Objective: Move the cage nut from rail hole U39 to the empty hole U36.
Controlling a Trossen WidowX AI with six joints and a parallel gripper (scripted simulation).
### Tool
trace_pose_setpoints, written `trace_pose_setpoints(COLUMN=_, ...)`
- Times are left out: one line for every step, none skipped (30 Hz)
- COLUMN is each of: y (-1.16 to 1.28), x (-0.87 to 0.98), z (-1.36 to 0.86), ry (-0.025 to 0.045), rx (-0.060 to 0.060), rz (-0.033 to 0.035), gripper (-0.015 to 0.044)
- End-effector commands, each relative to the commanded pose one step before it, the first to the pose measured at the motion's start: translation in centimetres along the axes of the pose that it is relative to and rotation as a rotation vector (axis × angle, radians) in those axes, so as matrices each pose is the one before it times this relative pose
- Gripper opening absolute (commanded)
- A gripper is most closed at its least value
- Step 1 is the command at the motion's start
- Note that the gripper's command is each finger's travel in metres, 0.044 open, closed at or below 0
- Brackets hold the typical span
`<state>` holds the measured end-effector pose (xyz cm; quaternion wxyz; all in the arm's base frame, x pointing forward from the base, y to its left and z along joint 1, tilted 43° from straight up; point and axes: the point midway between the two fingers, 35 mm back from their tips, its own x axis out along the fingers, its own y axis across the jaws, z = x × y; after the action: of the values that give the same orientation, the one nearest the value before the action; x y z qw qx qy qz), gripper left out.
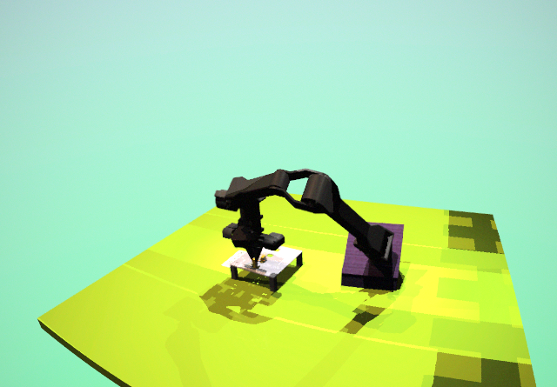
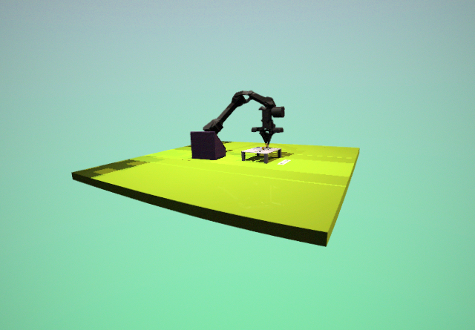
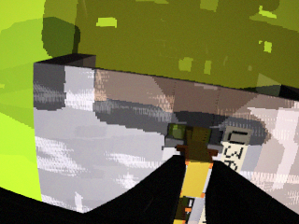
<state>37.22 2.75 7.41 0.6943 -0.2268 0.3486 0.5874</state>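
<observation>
The gripper [image 1: 255,263] [image 2: 266,144] [image 3: 195,164] points down at the rail plate and is shut on the cage nut [image 3: 198,145], a small gold-brown piece. The nut is at the hole beside the U36 label [image 3: 234,146]. A dark green gap of the hole shows left of the nut in the wrist view. Whether the nut is seated and how its wings stand under the plate cannot be told. The rail plate [image 1: 283,261] [image 2: 249,150] [image 3: 117,154] is pale and stands on short dark legs. The other nut [image 1: 263,259] is a small gold spot beside the fingers in the top view.
The arm's purple base block [image 1: 372,256] [image 2: 202,144] stands beside the rail plate. A small white marked piece [image 2: 283,162] lies on the yellow-green table [image 1: 157,302] [image 2: 191,188] near the plate. Patchy shadows cross the table and plate.
</observation>
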Motion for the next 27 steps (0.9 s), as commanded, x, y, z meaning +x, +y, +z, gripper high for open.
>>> trace_pose_setpoints(y=0.005, x=0.103, z=-0.037, ry=-0.00135, rx=0.0011, rz=0.00029, gripper=0.0026)
trace_pose_setpoints(y=0.001, x=0.001, z=0.000, ry=0.00002, rx=0.0000, rz=-0.00059, gripper=0.0026)
trace_pose_setpoints(y=0.002, x=0.002, z=0.000, ry=0.00002, rx=0.0000, rz=-0.00085, gripper=0.0026)
trace_pose_setpoints(y=0.002, x=0.002, z=0.000, ry=0.00003, rx=0.0000, rz=-0.00112, gripper=0.0026)
trace_pose_setpoints(y=0.003, x=0.003, z=0.000, ry=0.00003, rx=0.0000, rz=-0.00140, gripper=0.0026)
trace_pose_setpoints(y=0.003, x=0.004, z=0.000, ry=0.00004, rx=0.0000, rz=-0.00165, gripper=0.0026)
trace_pose_setpoints(y=0.003, x=0.004, z=0.000, ry=0.00004, rx=0.0000, rz=-0.00176, gripper=0.0026)
trace_pose_setpoints(y=0.004, x=0.004, z=0.000, ry=0.00003, rx=0.0000, rz=-0.00178, gripper=0.0026)
trace_pose_setpoints(y=0.004, x=0.004, z=0.000, ry=0.00003, rx=0.0000, rz=-0.00178, gripper=0.0026)
trace_pose_setpoints(y=0.004, x=0.004, z=0.000, ry=0.00003, rx=0.0000, rz=-0.00178, gripper=0.0026)
trace_pose_setpoints(y=0.004, x=0.004, z=0.000, ry=0.00002, rx=0.0000, rz=-0.00178, gripper=0.0026)
trace_pose_setpoints(y=0.004, x=0.004, z=0.000, ry=0.00002, rx=0.0000, rz=-0.00178, gripper=0.0026)
trace_pose_setpoints(y=0.004, x=0.004, z=0.000, ry=0.00002, rx=0.0000, rz=-0.00178, gripper=0.0026)
trace_pose_setpoints(y=0.004, x=0.004, z=0.000, ry=0.00001, rx=0.0000, rz=-0.00178, gripper=0.0026)
trace_pose_setpoints(y=0.004, x=0.004, z=0.000, ry=0.00001, rx=0.0000, rz=-0.00178, gripper=0.0026)
trace_pose_setpoints(y=0.004, x=0.003, z=0.000, ry=0.00001, rx=0.0000, rz=-0.00178, gripper=0.0026)
trace_pose_setpoints(y=0.004, x=0.003, z=0.000, ry=0.00000, rx=0.0000, rz=-0.00178, gripper=0.0026)
trace_pose_setpoints(y=0.004, x=0.003, z=0.000, ry=0.00000, rx=0.0000, rz=-0.00178, gripper=0.0026)
trace_pose_setpoints(y=0.004, x=0.003, z=0.000, ry=0.00000, rx=0.0000, rz=-0.00179, gripper=0.0026)
trace_pose_setpoints(y=0.004, x=0.003, z=0.000, ry=-0.00001, rx=0.0000, rz=-0.00179, gripper=0.0026)
trace_pose_setpoints(y=0.004, x=0.003, z=0.000, ry=-0.00001, rx=0.0000, rz=-0.00179, gripper=0.0026)
trace_pose_setpoints(y=0.004, x=0.003, z=0.000, ry=-0.00001, rx=0.0000, rz=-0.00179, gripper=0.0026)
trace_pose_setpoints(y=0.004, x=0.003, z=0.000, ry=-0.00002, rx=0.0000, rz=-0.00179, gripper=0.0026)
trace_pose_setpoints(y=0.004, x=0.003, z=0.000, ry=-0.00002, rx=0.0001, rz=-0.00179, gripper=0.0026)
trace_pose_setpoints(y=0.004, x=0.003, z=0.000, ry=-0.00002, rx=0.0001, rz=-0.00179, gripper=0.0026)
trace_pose_setpoints(y=0.004, x=0.003, z=0.000, ry=-0.00003, rx=0.0001, rz=-0.00179, gripper=0.0026)
trace_pose_setpoints(y=0.004, x=0.003, z=0.000, ry=-0.00003, rx=0.0001, rz=-0.00179, gripper=0.0026)
